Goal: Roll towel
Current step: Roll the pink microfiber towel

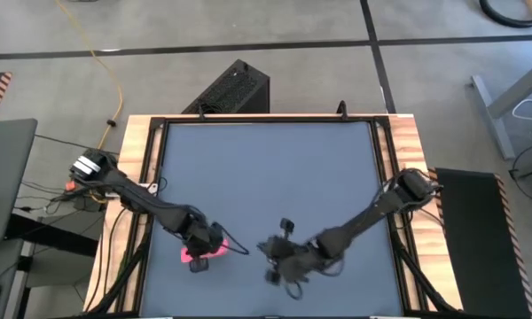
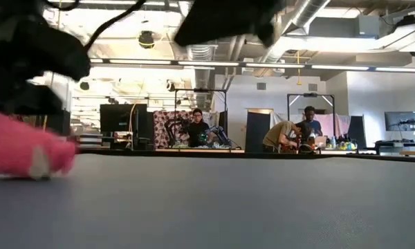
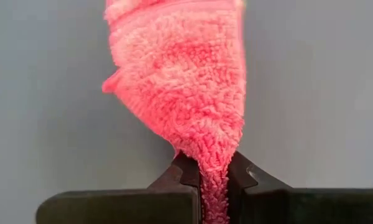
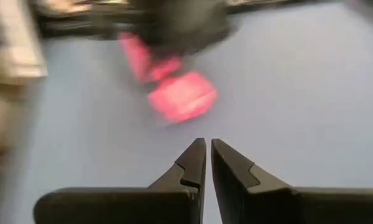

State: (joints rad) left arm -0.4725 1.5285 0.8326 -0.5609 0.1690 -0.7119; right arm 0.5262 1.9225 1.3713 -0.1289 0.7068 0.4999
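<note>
Towel lies bunched near the bench's front-left edge, one end pinched in the closed left gripper. Right gripper, nearly closed and empty, hangs nearby. No tidy roll shows; most rolling seems left.

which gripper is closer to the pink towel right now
Left. The left gripper is shut on the towel, pinching one end. The right gripper is nearly shut, empty, a short way off over the table.

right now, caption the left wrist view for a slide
Left claw shut on a pinched fold of the pink towel over the grey table.
</note>
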